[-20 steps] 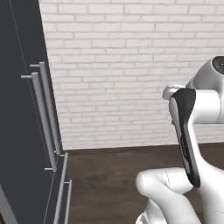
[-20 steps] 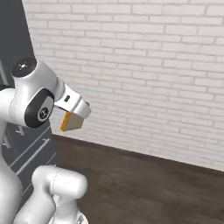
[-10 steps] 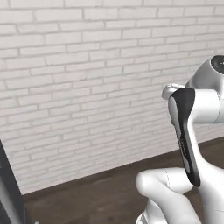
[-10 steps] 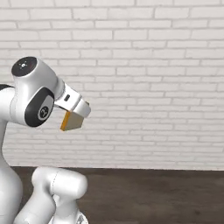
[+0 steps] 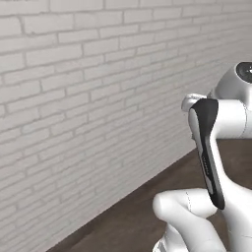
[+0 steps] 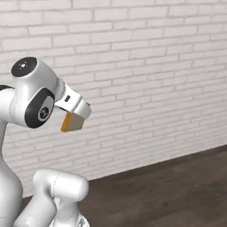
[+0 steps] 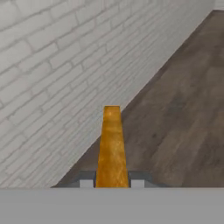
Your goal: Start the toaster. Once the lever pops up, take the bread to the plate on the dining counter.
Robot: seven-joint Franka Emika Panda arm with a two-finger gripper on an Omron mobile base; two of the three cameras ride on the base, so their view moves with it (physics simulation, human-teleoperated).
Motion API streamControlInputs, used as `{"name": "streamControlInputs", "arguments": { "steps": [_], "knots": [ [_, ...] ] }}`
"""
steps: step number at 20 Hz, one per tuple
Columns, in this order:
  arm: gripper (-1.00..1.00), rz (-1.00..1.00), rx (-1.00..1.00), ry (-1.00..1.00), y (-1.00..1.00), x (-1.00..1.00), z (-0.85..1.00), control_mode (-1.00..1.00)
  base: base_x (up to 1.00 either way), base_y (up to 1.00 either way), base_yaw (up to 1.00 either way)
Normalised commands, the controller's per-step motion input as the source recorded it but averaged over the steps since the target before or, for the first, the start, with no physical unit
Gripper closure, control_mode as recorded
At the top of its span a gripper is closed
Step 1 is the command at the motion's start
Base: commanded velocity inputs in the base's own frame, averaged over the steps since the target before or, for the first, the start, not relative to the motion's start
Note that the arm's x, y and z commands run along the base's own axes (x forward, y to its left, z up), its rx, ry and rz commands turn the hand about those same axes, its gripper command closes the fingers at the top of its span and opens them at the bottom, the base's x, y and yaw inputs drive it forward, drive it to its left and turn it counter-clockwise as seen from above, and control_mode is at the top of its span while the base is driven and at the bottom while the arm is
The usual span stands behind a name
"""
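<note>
The bread is an orange-tan slice held out in front of the white brick wall, at about the height of the arm's upper joint. My gripper is shut on it. In the hand view the bread stands edge-on as a narrow upright strip between my two dark fingertips, and the gripper clamps its lower end. The toaster, the plate and the dining counter are out of view.
A white brick wall runs across both base views, also seen as the wall. A dark wooden floor lies below it, with open floor stretching to the right in the hand view.
The whole picture has swung: the base has turned, and the dark cabinet with long handles has left the view. The arm's pose and its hold on the bread are unchanged.
</note>
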Motion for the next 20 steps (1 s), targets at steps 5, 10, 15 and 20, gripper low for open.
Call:
{"name": "streamControlInputs", "arguments": {
  "steps": [5,10,15,20],
  "knots": [
    [1.00,0.00,0.00,0.00,0.00,0.00,0.00,1.00,0.56,-0.09,-0.63],
    [1.00,0.00,0.00,0.00,0.00,0.00,0.00,1.00,0.49,-0.03,-0.65],
    [1.00,0.00,0.00,0.00,0.00,0.00,0.00,1.00,0.51,0.00,-0.65],
    [1.00,0.00,0.00,0.00,0.00,0.00,0.00,1.00,0.65,0.00,-0.62]
  ]
}}
